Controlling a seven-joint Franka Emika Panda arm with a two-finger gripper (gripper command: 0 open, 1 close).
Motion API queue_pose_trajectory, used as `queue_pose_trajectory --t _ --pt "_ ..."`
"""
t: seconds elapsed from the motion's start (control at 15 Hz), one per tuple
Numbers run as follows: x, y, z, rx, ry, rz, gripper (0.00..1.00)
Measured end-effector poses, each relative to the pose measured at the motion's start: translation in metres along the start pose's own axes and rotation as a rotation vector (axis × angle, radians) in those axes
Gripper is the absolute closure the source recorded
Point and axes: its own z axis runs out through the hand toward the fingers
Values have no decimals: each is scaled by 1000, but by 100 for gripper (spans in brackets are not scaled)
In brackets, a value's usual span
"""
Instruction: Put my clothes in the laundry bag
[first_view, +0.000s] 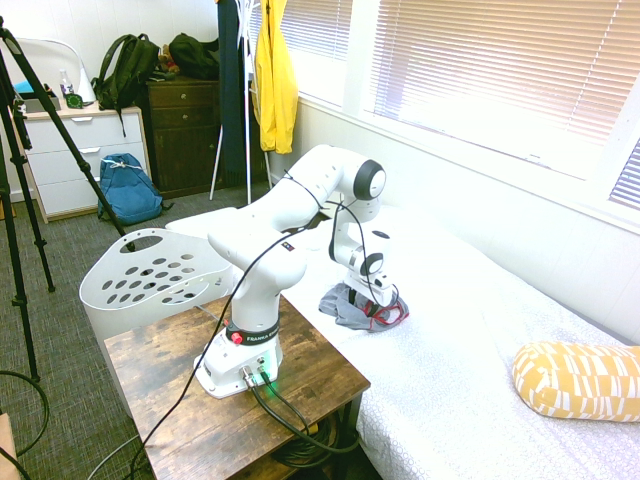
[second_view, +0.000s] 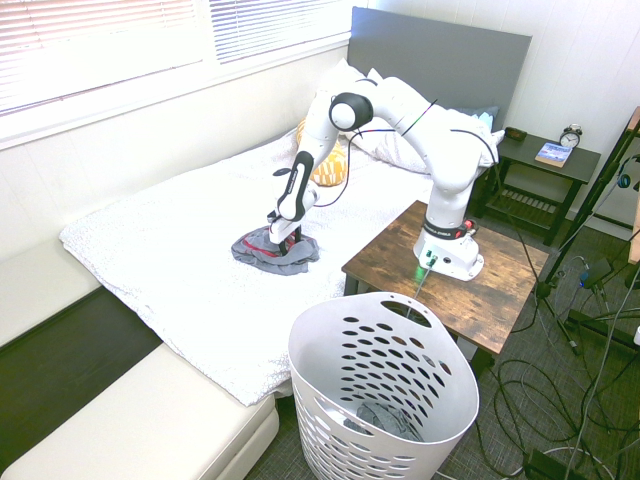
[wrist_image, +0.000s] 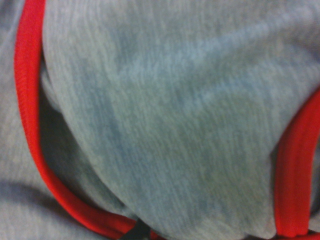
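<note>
Right now, the gripper (second_view: 285, 240), fingers spread apart, is down at the grey garment (second_view: 275, 255) with red trim, which lies crumpled on the bed (second_view: 180, 290), near the laundry basket (second_view: 385, 400).

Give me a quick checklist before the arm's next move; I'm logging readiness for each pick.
- Two-finger gripper down at the crumpled grey garment with red trim: ok
- Fingers open for a grasp: ok
- Fabric secured in the grip: not ok
- Garment lying on the white-covered bed: ok
- Tall white plastic basket with oval holes upright beside the bed: ok
- Garment inside the basket: not ok
</note>
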Motion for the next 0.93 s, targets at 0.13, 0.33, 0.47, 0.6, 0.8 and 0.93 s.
queue_pose_trajectory --t 0.13,0.33,0.47,0.6,0.8,0.93 --pt "-1 0 2 -2 4 -16 100" --pt "-4 -2 2 -5 12 -29 100" --pt "-5 -3 2 -2 12 -31 100" --pt "-6 -3 1 -1 15 -36 100" --pt "-5 -3 0 2 15 -35 100" --pt "-6 -2 0 7 15 -33 100"
